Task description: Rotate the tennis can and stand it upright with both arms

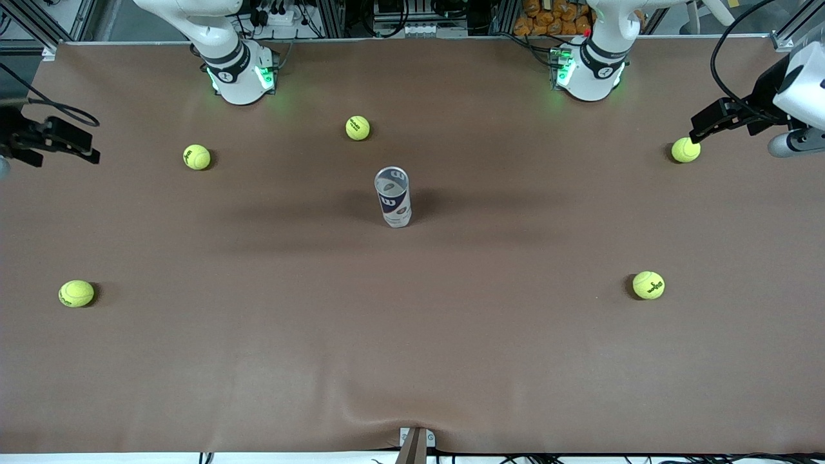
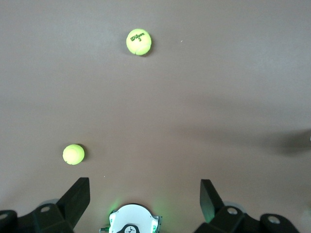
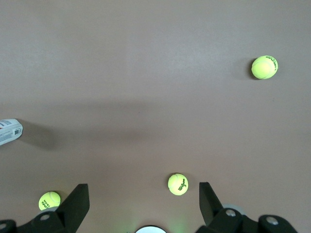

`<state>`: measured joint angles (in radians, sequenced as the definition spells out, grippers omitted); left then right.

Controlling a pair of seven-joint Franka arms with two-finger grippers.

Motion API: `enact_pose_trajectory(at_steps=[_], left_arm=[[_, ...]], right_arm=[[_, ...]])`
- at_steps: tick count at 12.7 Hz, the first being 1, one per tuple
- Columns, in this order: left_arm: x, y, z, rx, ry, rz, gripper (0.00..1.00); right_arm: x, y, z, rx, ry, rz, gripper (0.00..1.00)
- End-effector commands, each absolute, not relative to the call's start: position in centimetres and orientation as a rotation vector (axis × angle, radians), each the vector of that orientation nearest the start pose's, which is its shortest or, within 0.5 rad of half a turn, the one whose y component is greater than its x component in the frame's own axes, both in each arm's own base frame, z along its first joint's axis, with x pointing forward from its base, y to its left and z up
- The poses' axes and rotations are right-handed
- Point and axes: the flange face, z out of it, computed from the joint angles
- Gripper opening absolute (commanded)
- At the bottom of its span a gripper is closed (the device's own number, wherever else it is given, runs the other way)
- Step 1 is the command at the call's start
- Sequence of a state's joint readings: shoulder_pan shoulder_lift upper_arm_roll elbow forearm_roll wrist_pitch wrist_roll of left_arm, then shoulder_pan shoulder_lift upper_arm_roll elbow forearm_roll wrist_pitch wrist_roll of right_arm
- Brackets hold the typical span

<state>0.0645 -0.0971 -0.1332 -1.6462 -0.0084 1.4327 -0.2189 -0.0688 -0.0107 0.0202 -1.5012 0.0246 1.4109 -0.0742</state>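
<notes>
standing upright mid-table, tennis can [image 1: 393, 197] sits untouched.

You get even, fairly bright overhead light on the brown table cover [image 1: 258, 361], with no hard glare. The tennis can [image 1: 393, 197] throws broad, soft shadows sideways across the centre of the front view, so the light probably comes from several sources above. Each tennis ball [image 1: 76, 293] carries a small dark shadow at its edge. Green glow spills from the arm bases [image 1: 240, 77] at the top. Both wrist views look softer and slightly hazy, with a faint dark band through mid-frame.
</notes>
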Motion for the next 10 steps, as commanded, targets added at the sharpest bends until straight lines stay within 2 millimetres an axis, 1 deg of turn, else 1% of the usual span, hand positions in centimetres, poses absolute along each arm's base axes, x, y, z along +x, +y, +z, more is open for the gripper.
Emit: enact_pose_trajectory(at_steps=[1, 2, 3, 4, 6, 10], left_arm=[[49.8, -3.4, 62.5, -3.117, -0.253, 0.148, 1.0], [50.3, -2.5, 63.1, -3.112, -0.277, 0.125, 1.0], [51.0, -2.4, 63.5, -3.109, -0.279, 0.112, 1.0], [51.3, -2.4, 64.5, -3.104, -0.279, 0.074, 1.0], [51.2, -2.5, 64.8, -3.099, -0.27, 0.063, 1.0], [50.0, -3.7, 66.9, -3.104, -0.239, -0.053, 1.0]], right_arm=[[51.6, -2.6, 66.8, -3.104, -0.036, 0.096, 1.0], [51.6, -2.8, 66.8, -3.103, -0.01, 0.094, 1.0], [51.6, -2.9, 66.8, -3.103, -0.001, 0.094, 1.0], [51.5, -3.0, 66.9, -3.105, 0.002, 0.097, 1.0], [51.5, -3.2, 66.8, -3.104, 0.012, 0.104, 1.0], [51.5, -3.5, 66.8, -3.105, 0.019, 0.104, 1.0]])
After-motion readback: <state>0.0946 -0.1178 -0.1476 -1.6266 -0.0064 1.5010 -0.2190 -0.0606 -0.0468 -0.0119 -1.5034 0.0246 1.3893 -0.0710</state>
